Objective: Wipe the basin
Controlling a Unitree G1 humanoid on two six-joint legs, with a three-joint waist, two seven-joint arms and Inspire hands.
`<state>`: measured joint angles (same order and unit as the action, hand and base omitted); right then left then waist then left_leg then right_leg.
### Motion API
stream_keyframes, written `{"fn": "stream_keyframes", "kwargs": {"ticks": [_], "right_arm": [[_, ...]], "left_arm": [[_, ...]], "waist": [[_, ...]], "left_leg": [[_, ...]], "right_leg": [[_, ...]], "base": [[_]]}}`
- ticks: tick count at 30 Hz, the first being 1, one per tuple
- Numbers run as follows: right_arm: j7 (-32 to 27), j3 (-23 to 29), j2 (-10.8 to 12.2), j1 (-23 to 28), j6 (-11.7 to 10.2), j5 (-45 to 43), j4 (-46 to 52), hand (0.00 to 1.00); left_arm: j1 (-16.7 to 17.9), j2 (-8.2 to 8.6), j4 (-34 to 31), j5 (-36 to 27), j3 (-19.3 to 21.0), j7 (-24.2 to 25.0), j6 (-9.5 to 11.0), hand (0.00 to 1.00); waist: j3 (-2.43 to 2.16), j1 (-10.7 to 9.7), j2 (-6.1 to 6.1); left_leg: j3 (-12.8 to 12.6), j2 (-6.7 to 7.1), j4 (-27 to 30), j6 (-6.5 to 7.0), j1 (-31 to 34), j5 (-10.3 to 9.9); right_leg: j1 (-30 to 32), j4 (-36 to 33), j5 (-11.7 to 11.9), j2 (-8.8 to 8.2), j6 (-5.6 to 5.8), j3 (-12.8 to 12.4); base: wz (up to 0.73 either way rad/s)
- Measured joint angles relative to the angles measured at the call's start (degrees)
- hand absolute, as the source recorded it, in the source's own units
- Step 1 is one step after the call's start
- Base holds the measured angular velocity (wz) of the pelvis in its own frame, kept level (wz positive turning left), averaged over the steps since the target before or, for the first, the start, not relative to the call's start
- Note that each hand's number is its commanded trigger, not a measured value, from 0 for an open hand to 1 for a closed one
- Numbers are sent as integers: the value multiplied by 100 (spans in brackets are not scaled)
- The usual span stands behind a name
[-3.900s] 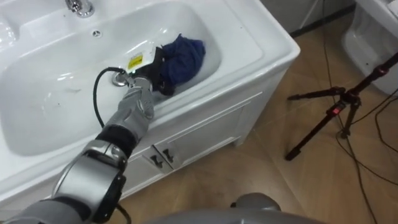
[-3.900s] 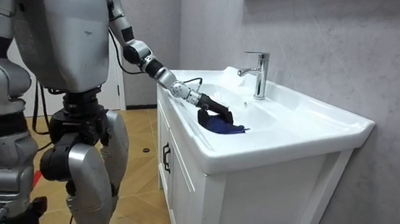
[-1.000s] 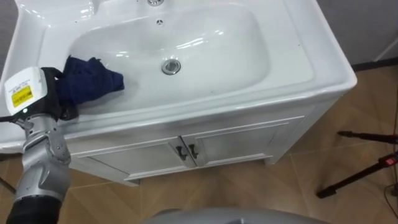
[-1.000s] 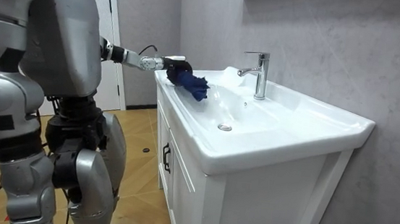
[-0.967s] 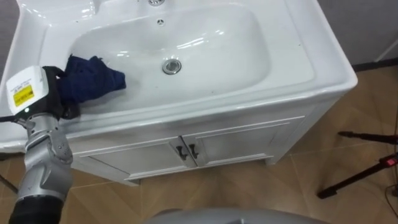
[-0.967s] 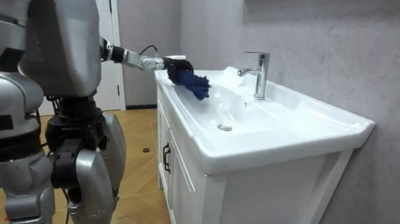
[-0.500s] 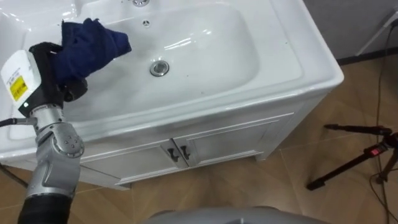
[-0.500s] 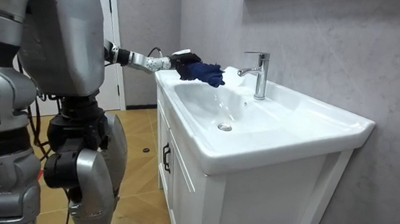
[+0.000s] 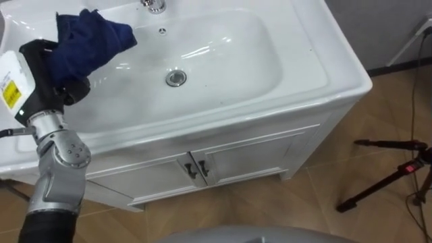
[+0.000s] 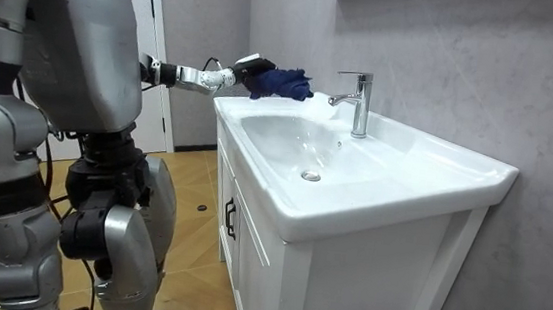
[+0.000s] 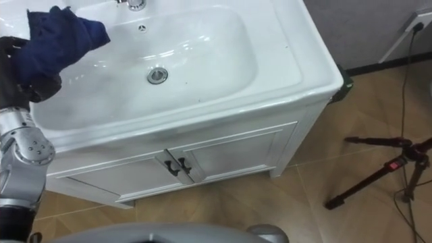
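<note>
Left eye view: left hand (image 9: 48, 71), fingers curled round the blue cloth (image 9: 88, 37), over the left rear corner of the basin (image 9: 297, 64), beside the faucet (image 9: 154, 5).
Room view: cloth appears clear of the porcelain; wiping paused between strokes.
Right eye view: next move, carry the cloth left, away from the drain (image 11: 157, 75).
</note>
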<state>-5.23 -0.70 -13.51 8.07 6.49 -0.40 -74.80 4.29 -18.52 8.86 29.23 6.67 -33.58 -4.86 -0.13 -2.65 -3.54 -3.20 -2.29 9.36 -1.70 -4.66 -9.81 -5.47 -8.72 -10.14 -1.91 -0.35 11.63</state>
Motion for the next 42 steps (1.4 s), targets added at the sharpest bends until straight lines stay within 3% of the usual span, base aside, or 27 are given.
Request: {"fn": "stream_keyframes", "kwargs": {"ticks": [6,10,16,25,31,37,42], "right_arm": [[64,203,7,158,74,-148,105,0],[116,215,26,239,121,-167,120,0],[106,489,23,234,238,-186,129,0],[109,655,16,234,228,-200,237,0],[120,646,13,219,227,-196,365,0],[217,644,15,257,244,-196,374,0],[228,644,15,270,296,-190,375,0]], "left_arm": [[12,-1,3,31,493,-130,-4,100],[201,-2,37,25,785,-202,-27,100],[368,-2,190,29,893,-131,-296,100],[742,-2,192,64,1002,51,-343,100],[914,-1,189,204,1300,52,-368,100],[970,-1,190,310,1344,58,-484,100],[971,-1,189,310,1346,58,-584,100]], "waist": [[6,18,-38],[3,66,-54],[4,172,-75],[3,465,-259],[1,478,-244],[-22,604,-162],[-12,639,-196]], "left_leg": [[-147,-6,-8,1,-103,-1],[-152,-4,-20,1,-105,-1],[-142,-3,-21,1,-95,-1],[-45,0,-35,1,-68,-2],[26,8,-35,1,-51,-2],[94,15,-5,1,-2,-2],[97,16,1,1,0,-2]], "right_leg": [[-42,-4,-3,0,3,-136],[-41,-11,-3,5,3,-195],[-57,0,-4,4,5,-152],[-58,0,-4,4,8,-81],[-53,6,-9,-6,12,13],[-38,4,-8,-9,13,39],[-37,2,-8,-9,13,58]], "base": [[-12],[-8],[4],[5],[9],[2],[1]]}}
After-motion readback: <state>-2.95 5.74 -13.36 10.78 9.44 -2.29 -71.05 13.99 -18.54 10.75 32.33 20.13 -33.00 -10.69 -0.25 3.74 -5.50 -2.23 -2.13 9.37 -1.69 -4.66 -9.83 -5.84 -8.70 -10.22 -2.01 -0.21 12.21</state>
